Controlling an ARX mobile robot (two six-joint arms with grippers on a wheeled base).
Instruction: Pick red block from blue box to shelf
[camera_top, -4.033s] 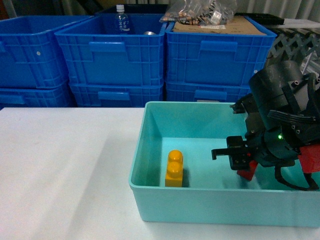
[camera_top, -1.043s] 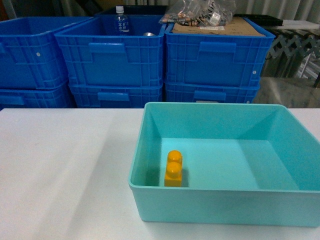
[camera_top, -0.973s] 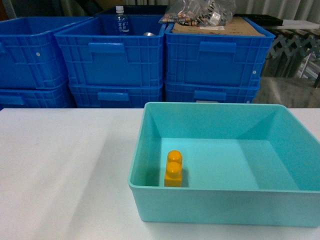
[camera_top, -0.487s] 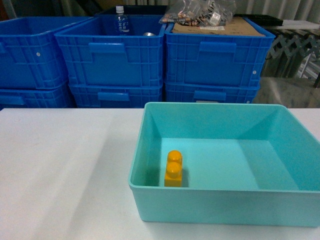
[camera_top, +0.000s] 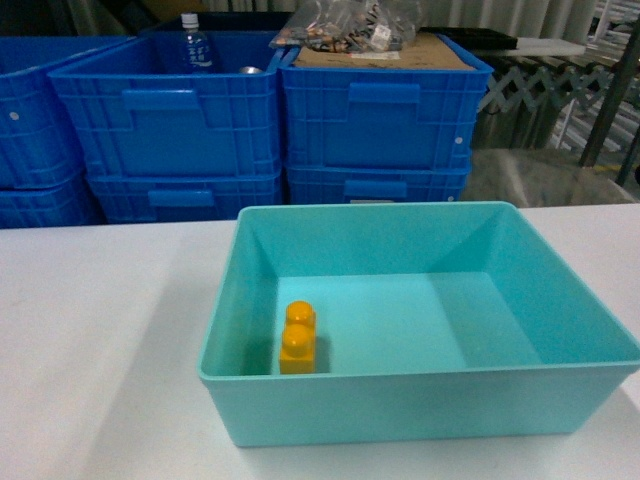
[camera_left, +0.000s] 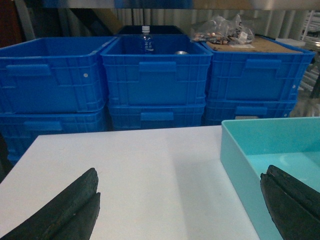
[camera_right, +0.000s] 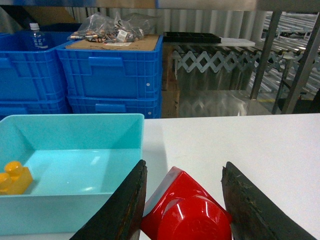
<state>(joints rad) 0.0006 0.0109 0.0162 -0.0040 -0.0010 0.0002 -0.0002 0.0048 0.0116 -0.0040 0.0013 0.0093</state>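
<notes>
right wrist | right pincer (camera_right: 182, 200) clamps red block (camera_right: 185, 210) beside blue box (camera_right: 75, 200) rim | left pincer (camera_left: 180, 210) spread wide

red block (camera_right: 186, 210): in right tool (camera_right: 184, 200), tilted | blue box (camera_top: 420, 402): on table

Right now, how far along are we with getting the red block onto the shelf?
Done: the red block is out of the blue box, where only the yellow brick remains. In hand: the right gripper fingers clamp the block above the white table. Left: carrying it to the shelf and setting it down.
</notes>
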